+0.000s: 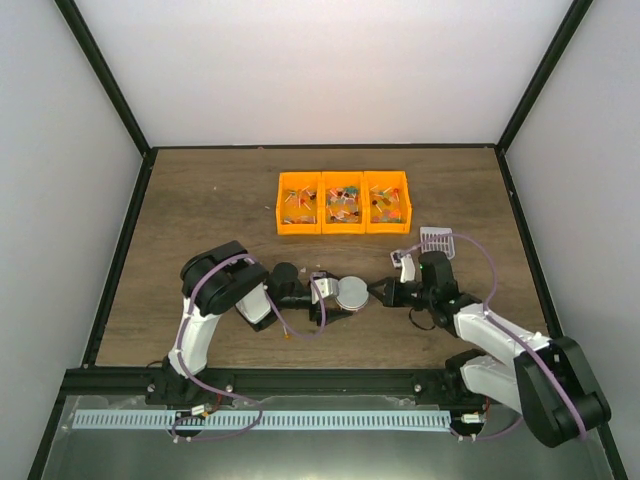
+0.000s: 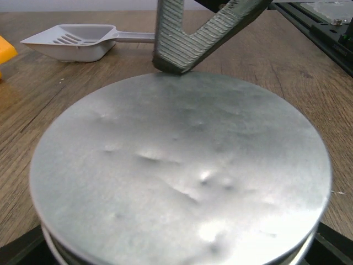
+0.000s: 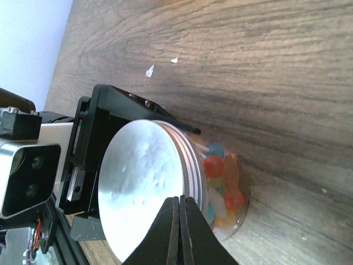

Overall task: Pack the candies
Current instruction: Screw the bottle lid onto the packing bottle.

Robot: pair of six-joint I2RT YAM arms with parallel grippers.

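A small clear jar with a silver lid [image 1: 352, 292] stands on the table between the two arms. Its sides sit between the wide-set fingers [image 3: 165, 118] of my left gripper [image 1: 338, 296]. The lid [image 2: 182, 171] fills the left wrist view. Candies [image 3: 220, 176] in red, orange, blue and white show through the jar wall under the lid [image 3: 138, 182]. My right gripper [image 3: 180, 200] is shut and holds nothing, its tips touching the lid's rim; its fingers [image 2: 182, 44] meet the lid's far edge. More candies [image 1: 343, 205] lie in the orange bin [image 1: 300, 229].
The grey slotted scoop [image 1: 437, 240] lies on the table right of the bin, beside the right arm, and appears in the left wrist view as well [image 2: 71, 41]. A corner of the orange bin [image 2: 5, 49] shows at the left edge. Black frame rails border the table.
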